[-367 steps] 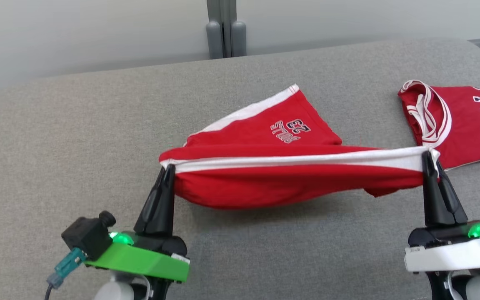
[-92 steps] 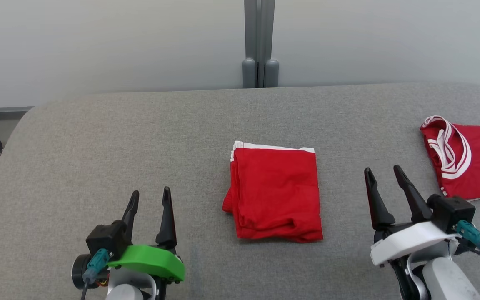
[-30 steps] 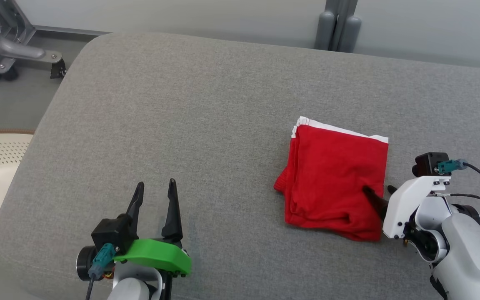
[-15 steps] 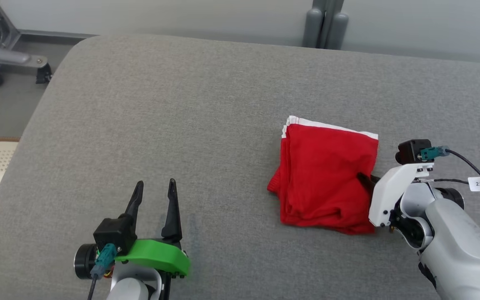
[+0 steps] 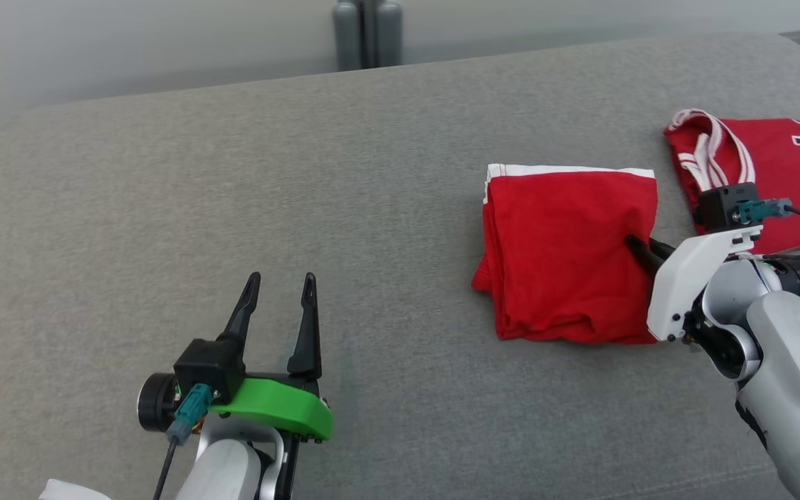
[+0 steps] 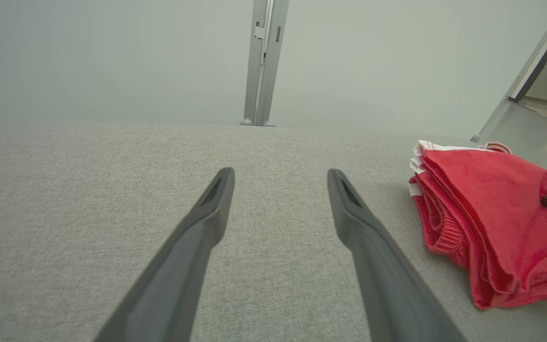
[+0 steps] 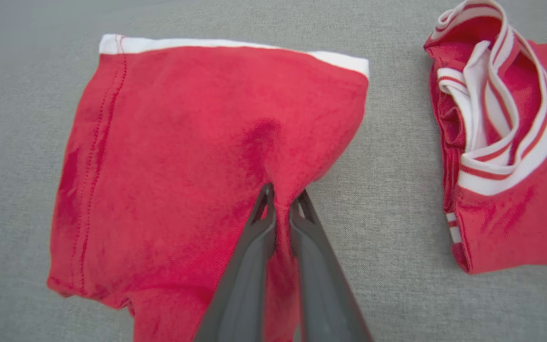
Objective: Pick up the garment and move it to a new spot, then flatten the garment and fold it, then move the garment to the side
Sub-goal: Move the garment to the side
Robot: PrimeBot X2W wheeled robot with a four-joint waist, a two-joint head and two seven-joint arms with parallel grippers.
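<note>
**Pinching garment (image 5: pixel 567 257) edge with right gripper (image 5: pixel 639 243)**

We see it folded on the grey table (image 5: pixel 303 173), near a red jersey (image 5: pixel 782 167). Fingers (image 7: pixel 254 247) clamp a cloth ridge at its right edge. Left gripper (image 5: pixel 280 278) spread, well apart from it.

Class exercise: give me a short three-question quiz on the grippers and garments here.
1. True or false: the right gripper is shut on the shorts.
2. The left gripper is: A) open, holding nothing; B) shut on the shorts; C) shut, holding nothing.
3. Fill in: in the head view, the jersey lies to the shorts' ____.
Key: 1 true; 2 A; 3 right.
</note>
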